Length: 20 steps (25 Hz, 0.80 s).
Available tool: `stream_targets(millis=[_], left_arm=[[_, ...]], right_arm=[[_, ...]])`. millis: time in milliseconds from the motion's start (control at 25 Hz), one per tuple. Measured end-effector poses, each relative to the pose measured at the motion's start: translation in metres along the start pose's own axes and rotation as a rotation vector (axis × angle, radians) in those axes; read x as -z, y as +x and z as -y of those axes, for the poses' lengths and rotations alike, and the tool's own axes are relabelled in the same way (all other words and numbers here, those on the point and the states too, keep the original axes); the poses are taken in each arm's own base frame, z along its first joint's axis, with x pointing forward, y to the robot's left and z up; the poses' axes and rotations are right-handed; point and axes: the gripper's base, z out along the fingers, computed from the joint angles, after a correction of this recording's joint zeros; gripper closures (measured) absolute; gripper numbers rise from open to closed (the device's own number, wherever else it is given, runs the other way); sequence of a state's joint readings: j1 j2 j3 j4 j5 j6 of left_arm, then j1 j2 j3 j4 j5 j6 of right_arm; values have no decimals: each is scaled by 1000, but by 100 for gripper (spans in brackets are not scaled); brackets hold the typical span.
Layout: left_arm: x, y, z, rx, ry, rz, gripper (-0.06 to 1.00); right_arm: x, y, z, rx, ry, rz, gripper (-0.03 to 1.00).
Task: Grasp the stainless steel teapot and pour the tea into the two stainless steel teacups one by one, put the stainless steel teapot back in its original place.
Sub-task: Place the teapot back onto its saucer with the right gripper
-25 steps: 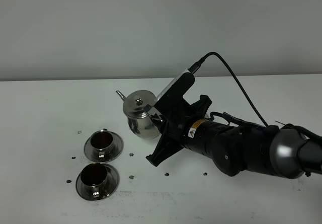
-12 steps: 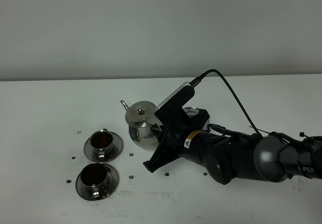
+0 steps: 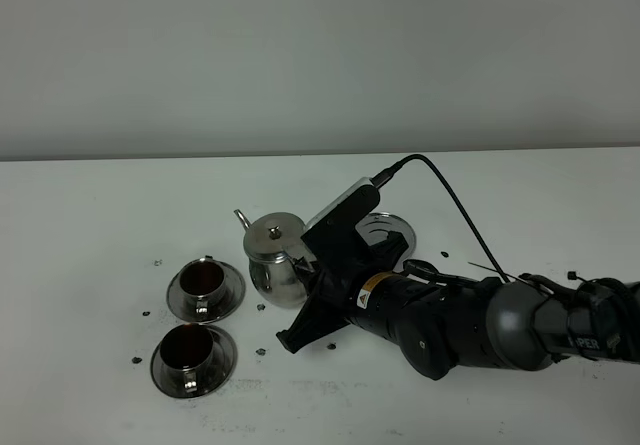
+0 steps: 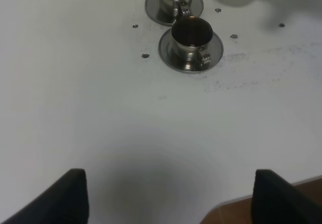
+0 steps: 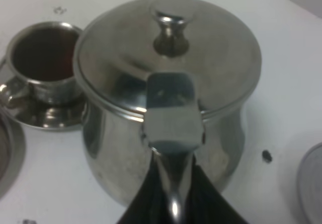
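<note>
The stainless steel teapot (image 3: 273, 253) is upright, low over the table, just right of the far cup; it fills the right wrist view (image 5: 166, 98). My right gripper (image 3: 306, 268) is shut on its loop handle (image 5: 173, 118), with the black fingers (image 5: 147, 201) on either side. The two stainless steel teacups on saucers, one far (image 3: 204, 283) and one near (image 3: 190, 353), both hold dark tea and also show in the left wrist view (image 4: 191, 35). The round steel coaster (image 3: 388, 231) lies bare behind my right arm. My left gripper (image 4: 173, 199) is open and empty over bare table.
Small dark marks (image 3: 261, 307) dot the white table around the cups and teapot. The table's front edge (image 4: 241, 214) shows under my left gripper. My right arm's black cable (image 3: 455, 205) arcs above the coaster.
My right gripper has lowered the teapot and brought it a little toward the front. The arm has dropped closer to the table, uncovering the coaster behind it. The cups have not moved.
</note>
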State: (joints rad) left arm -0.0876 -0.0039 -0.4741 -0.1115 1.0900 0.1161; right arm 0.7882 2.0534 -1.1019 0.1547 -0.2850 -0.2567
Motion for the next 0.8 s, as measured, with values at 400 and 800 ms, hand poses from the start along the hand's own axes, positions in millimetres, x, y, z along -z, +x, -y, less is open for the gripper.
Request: stream_targets(millis=[400,800], left_arm=[[0,0,0,0,0,0,29],[0,0,0,0,0,0,29]], right_arm=[[-4,8,-2,-9,-11,-31,92],[35,-28,15,30,-20,-76,92]])
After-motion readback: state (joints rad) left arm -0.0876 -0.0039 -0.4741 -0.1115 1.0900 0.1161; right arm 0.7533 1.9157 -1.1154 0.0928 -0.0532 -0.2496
